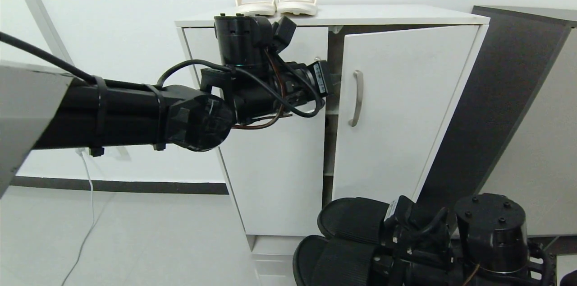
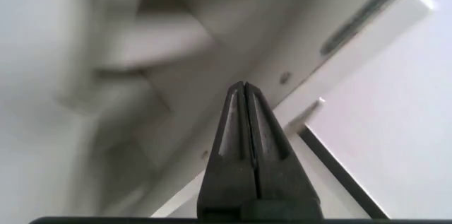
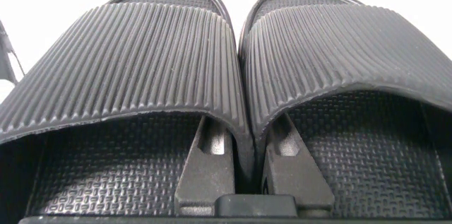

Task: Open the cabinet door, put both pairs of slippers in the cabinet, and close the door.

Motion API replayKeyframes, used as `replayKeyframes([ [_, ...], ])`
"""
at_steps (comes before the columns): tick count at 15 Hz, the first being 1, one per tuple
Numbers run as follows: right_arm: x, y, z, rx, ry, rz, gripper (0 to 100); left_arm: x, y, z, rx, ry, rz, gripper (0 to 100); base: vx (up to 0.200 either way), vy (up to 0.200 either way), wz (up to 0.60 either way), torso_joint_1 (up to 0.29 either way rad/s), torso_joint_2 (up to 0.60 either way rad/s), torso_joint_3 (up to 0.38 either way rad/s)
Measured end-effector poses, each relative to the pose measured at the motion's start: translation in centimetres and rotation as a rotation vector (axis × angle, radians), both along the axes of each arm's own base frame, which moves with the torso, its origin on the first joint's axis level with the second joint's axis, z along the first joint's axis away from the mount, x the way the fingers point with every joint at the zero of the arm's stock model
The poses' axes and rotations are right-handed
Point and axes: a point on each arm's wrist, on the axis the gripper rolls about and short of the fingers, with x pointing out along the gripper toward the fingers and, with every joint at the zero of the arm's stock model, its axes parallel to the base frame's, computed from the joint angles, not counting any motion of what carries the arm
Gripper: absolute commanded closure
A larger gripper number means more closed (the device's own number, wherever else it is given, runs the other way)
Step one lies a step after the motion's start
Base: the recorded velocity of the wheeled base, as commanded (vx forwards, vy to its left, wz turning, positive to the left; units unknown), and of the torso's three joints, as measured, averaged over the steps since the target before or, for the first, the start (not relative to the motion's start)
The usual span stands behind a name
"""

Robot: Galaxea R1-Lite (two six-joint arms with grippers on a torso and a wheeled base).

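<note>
Against the white wall, the cabinet door stands ajar, opening unfinished; left tool, pressed together, must swing it wide; right tool pinches the black slippers.

Black tubular left arm, cables cinched by strap bands, round joint cap, white label at wrist, dark grooved fingers on left gripper, round black cap on right arm dotted with screws.

Your right end effector grips the black slippers low in the frame. One finger lies in each footbed under the ribbed straps, with the adjoining side walls pinched between them.
</note>
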Motion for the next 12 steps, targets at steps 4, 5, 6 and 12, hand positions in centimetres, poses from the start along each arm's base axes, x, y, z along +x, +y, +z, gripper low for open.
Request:
replayKeyframes([
  [4,-0.4,0.2,-0.2,-0.006,0.005,0.017,100,-3.4,-3.2,-0.4,0.025,-0.003,-0.114,100,-0.2,0.0,0.0,0.0,0.0,0.002],
  [5,-0.5,0.2,-0.2,-0.008,0.006,0.019,100,-4.1,-3.6,-0.2,0.025,-0.007,-0.132,100,0.0,0.0,0.0,0.0,0.0,0.0],
  [6,-0.5,0.2,-0.2,-0.007,0.005,0.018,100,-4.3,-3.6,0.0,0.023,-0.011,-0.133,100,0.0,0.0,0.0,0.0,0.0,0.0],
  [12,0.9,0.0,0.2,0.012,-0.006,-0.032,100,-6.4,0.0,1.5,0.016,-0.021,-0.036,100,0.0,0.0,0.0,0.0,0.0,0.0],
])
